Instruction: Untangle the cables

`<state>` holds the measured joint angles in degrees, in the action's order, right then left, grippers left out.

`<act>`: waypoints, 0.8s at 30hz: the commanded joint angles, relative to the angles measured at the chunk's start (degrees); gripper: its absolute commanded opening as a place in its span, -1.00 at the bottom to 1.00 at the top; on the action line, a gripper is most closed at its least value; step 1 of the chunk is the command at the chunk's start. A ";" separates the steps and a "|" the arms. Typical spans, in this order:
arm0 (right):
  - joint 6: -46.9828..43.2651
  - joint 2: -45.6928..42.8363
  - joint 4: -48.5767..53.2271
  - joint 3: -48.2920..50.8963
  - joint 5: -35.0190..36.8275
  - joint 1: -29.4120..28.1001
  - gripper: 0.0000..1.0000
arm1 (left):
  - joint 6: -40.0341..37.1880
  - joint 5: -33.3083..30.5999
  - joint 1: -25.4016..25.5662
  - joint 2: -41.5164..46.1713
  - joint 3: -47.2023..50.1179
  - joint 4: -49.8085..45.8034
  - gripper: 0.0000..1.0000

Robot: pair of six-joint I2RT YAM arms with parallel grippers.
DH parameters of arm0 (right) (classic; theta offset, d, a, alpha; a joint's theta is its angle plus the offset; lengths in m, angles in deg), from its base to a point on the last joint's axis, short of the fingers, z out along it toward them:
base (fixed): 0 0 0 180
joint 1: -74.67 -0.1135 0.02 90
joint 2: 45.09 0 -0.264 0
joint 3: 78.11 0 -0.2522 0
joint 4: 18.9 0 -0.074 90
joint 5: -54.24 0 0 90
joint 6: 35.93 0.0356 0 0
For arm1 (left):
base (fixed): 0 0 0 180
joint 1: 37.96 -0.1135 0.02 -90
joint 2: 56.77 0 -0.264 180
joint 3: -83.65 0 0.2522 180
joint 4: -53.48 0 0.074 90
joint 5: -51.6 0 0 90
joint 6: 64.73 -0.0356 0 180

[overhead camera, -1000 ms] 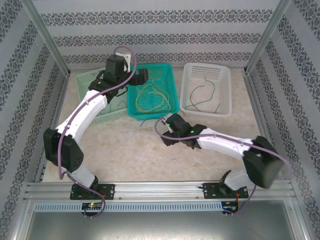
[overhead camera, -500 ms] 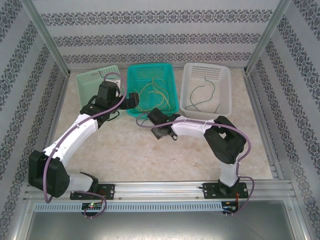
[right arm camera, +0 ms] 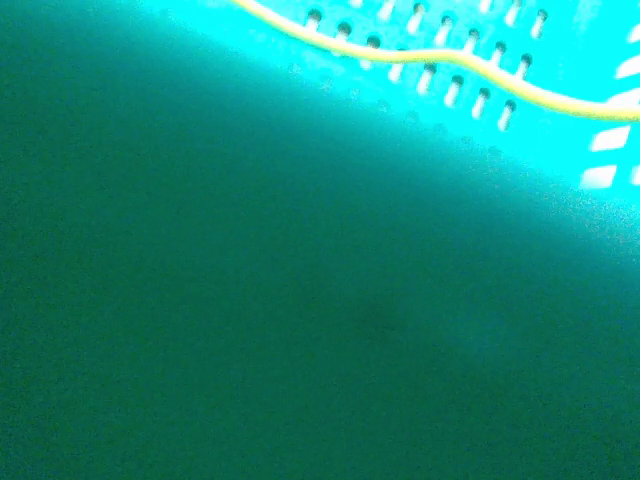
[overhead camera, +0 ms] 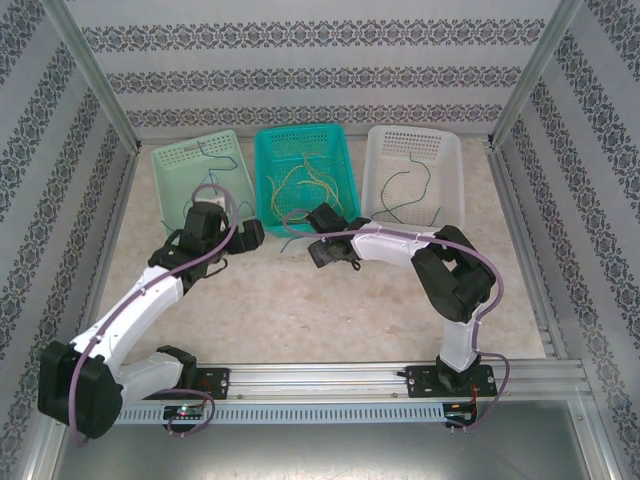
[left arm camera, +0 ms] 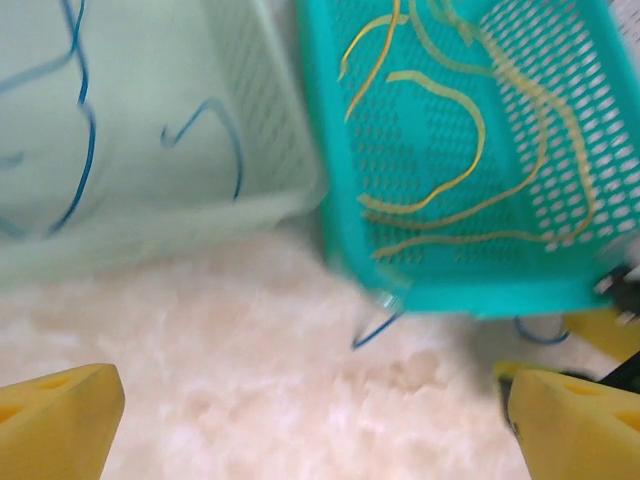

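The mottled beige table [overhead camera: 300, 310] carries three perforated plastic bins: a pale green basket [overhead camera: 160, 175], a teal basket [overhead camera: 261, 172] and a white basket [overhead camera: 458, 182]. The left gripper [left arm camera: 320, 420] hovers before them, fingers wide apart. The right gripper [overhead camera: 320, 222] sits against the teal wall — open. Curly yellow cables [left arm camera: 480, 125] lie in teal, blue cables [left arm camera: 88, 140] in green, dark green cables [overhead camera: 425, 180] in white.

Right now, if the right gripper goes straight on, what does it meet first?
Likely the near wall of the teal basket; it looms blurred and close before the right gripper. Jaws open; gap to the wall unclear.
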<state>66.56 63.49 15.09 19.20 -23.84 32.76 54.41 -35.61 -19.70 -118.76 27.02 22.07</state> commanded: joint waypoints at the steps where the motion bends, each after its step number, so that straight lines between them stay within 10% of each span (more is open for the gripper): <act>1: 0.08 0.85 0.38 -3.25 -2.61 0.19 0.55 | 3.65 1.98 0.26 3.44 4.93 -1.25 0.92; 24: 13.21 -8.12 0.09 -0.12 -18.41 1.25 0.56 | -13.05 0.24 10.93 -30.69 -3.66 18.95 0.75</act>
<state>75.80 58.68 15.27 17.50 -38.90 33.62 44.38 -34.19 -9.45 -146.83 25.18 36.03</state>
